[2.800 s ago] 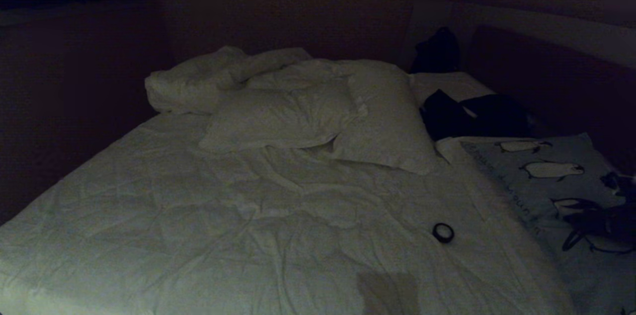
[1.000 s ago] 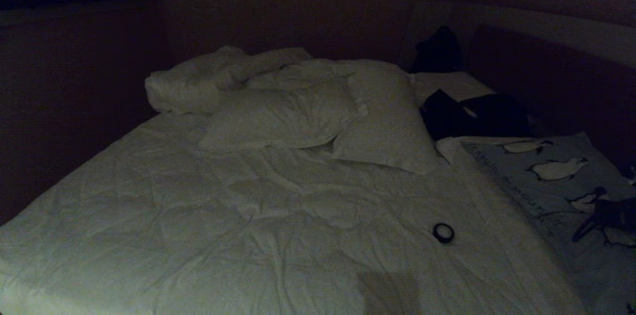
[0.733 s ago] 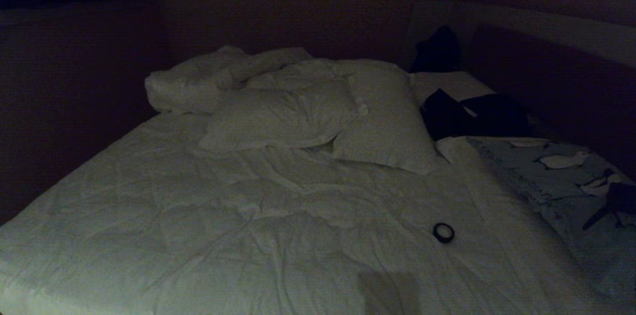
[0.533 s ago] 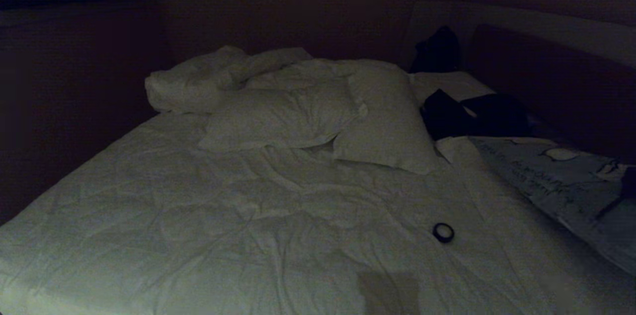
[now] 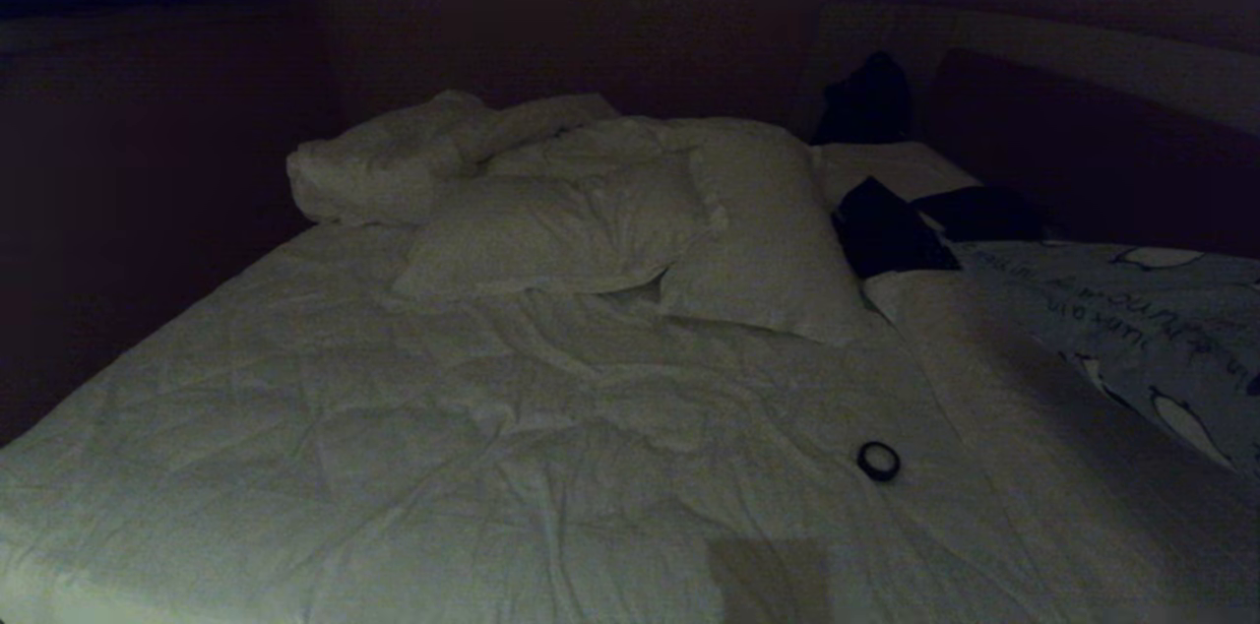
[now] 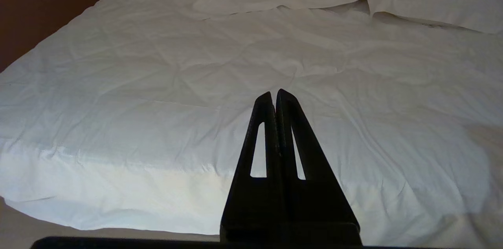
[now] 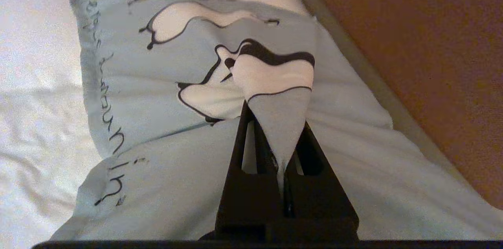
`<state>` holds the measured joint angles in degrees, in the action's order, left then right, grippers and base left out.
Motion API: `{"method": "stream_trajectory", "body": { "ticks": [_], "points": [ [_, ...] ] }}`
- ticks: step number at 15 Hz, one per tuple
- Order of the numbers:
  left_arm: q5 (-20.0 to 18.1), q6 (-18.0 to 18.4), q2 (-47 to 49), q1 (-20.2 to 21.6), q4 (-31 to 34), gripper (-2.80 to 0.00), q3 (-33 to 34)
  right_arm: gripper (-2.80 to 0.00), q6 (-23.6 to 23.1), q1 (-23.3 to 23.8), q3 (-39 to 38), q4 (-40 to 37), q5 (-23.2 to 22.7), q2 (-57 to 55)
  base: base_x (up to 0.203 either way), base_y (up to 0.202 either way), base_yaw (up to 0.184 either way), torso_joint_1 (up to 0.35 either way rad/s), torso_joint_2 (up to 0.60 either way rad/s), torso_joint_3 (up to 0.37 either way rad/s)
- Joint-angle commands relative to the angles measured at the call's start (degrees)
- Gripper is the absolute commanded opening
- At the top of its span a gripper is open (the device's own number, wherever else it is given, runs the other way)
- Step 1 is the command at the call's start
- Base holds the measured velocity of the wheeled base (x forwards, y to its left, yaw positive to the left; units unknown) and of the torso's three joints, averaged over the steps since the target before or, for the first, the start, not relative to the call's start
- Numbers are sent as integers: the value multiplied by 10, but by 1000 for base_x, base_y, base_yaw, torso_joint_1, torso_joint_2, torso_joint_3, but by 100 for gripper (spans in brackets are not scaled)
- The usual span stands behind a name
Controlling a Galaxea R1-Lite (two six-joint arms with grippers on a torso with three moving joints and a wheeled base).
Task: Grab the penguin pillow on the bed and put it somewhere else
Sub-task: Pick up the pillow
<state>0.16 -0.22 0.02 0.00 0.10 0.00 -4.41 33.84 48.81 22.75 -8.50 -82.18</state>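
Bed (image 5: 443,467): wide, with a wrinkled white duvet; white pillows (image 5: 630,220) heaped toward its head end; dark headboard (image 5: 1083,142) along the right side.

Penguin pillow (image 7: 165,84): at the bed's right edge, beside the headboard; raised by a pinch of its cover, its far part resting on or near the mattress, its underside hanging over the duvet.

Right gripper (image 7: 281,151): above the bed's right edge; fingers pressed together on a drawn-up peak of the pillow's fabric; only cloth is caught, not the filling.

Left gripper (image 6: 275,97): parked over the foot edge of the bed, fingers pressed together, holding nothing.

Small dark ring (image 5: 878,460): loose on the duvet, toward the right half, near the lifted pillow.

Dark bundle (image 5: 891,230): at the head end, between the white pillows and the penguin pillow.

Risks, as judged: the thin fold may slip from the fingers under the pillow's hanging weight; a dragging corner could snag the duvet or sweep the ring off the bed; a swing toward the headboard could catch the pillow against it.
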Motion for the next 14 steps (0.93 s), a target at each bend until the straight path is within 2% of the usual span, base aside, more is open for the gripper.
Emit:
{"method": "stream_trajectory", "body": {
  "ticks": [1, 3, 6, 7, 10, 14],
  "points": [
    [0, 0, 0, 0, 0, -280, 1, -280, 37, 0, -5, -5, 1, 69, 0, 0, 0, 0, 0, 0],
    [0, 0, 0, 0, 0, -280, 1, -280, 79, -4, -3, -41, -1, 99, 0, 0, 0, 0, 0, 0],
    [0, 0, 0, 0, 0, -280, 1, -280, 94, -12, 4, -39, -12, 108, 0, 0, 0, 0, 0, 0],
    [0, 0, 0, 0, 0, -280, 1, -280, 95, -13, 14, -33, -29, 111, 0, 0, 0, 0, 0, 0],
    [0, 0, 0, 0, 0, -280, 1, -280, 102, -13, 48, -29, -128, 128, 0, 0, 0, 0, 0, 0],
    [0, 0, 0, 0, 0, -280, 1, -280, 107, -18, 40, -29, -179, 189, 0, 0, 0, 0, 0, 0]
  ]
}}
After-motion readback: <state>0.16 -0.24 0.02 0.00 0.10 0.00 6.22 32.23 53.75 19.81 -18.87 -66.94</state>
